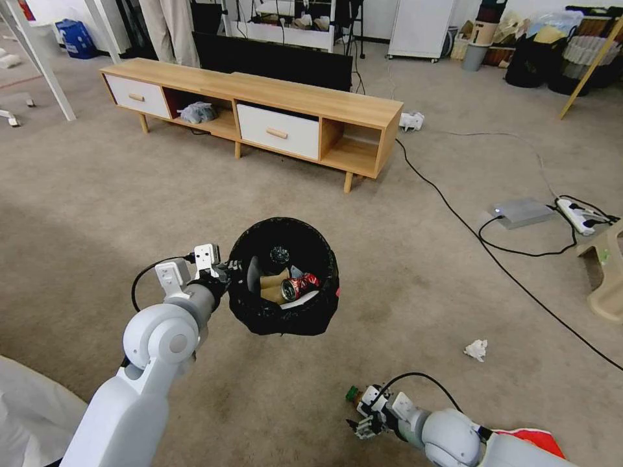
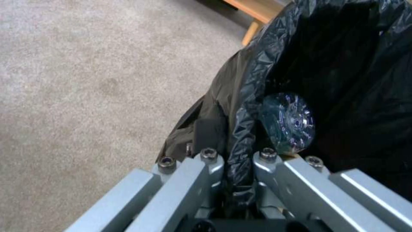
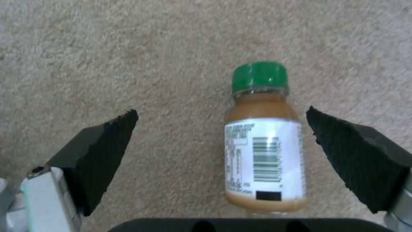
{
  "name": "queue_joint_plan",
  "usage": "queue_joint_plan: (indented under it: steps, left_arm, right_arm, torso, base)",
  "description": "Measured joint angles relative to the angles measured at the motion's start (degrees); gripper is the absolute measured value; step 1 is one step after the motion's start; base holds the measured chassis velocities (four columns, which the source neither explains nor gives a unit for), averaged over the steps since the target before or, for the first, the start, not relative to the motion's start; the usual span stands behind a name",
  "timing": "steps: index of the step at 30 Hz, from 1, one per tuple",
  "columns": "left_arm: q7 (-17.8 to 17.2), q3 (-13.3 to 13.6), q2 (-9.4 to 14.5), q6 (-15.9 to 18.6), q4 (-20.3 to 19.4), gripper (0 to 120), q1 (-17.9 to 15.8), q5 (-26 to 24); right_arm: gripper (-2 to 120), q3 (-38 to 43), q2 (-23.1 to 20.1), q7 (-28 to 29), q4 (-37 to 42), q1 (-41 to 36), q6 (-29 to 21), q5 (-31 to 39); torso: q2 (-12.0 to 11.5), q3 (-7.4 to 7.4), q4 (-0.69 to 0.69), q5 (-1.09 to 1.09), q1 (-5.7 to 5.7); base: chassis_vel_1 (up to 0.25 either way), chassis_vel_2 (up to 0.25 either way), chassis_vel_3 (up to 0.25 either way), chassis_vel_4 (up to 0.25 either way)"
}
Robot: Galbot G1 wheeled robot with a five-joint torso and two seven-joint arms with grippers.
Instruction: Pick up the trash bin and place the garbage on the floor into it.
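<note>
My right gripper point(image 3: 221, 129) hangs low over the carpet point(image 1: 97, 214) with its pads point(image 3: 103, 148) spread wide, and a green-capped bottle point(image 3: 264, 145) lies on the floor between them, nearer one pad, touched by neither. Just beside that arm lies a red-and-white wrapper point(image 1: 535, 438). A white paper wad point(image 1: 476, 349) sits a little farther out on my right. My left gripper point(image 2: 236, 180) is clamped on the rim of the trash bin point(image 1: 283, 279), pinching the black bag, and holds it up off the floor; inside lie a crushed red can point(image 1: 298, 285), brown paper and a clear bottle base point(image 2: 287, 122). Beyond, black cables point(image 1: 454, 214) trail to a power strip point(image 1: 581, 216), and a low wooden cabinet point(image 1: 259, 110) stands farther back.
</note>
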Motion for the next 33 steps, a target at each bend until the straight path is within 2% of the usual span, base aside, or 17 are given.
queue_joint_plan:
  steps: [33]
  left_arm:
    - [-0.06, -0.08, 0.04, -0.06, -1.16, 1, 1.14, 0.47]
  right_arm:
    - [100, 5.27, -0.83, 0.59, -0.86, -5.43, 0.56, 0.57]
  torso:
    - [0.0, 0.0, 0.0, 0.01, 0.0]
  base:
    - [0.0, 0.0, 0.0, 0.0]
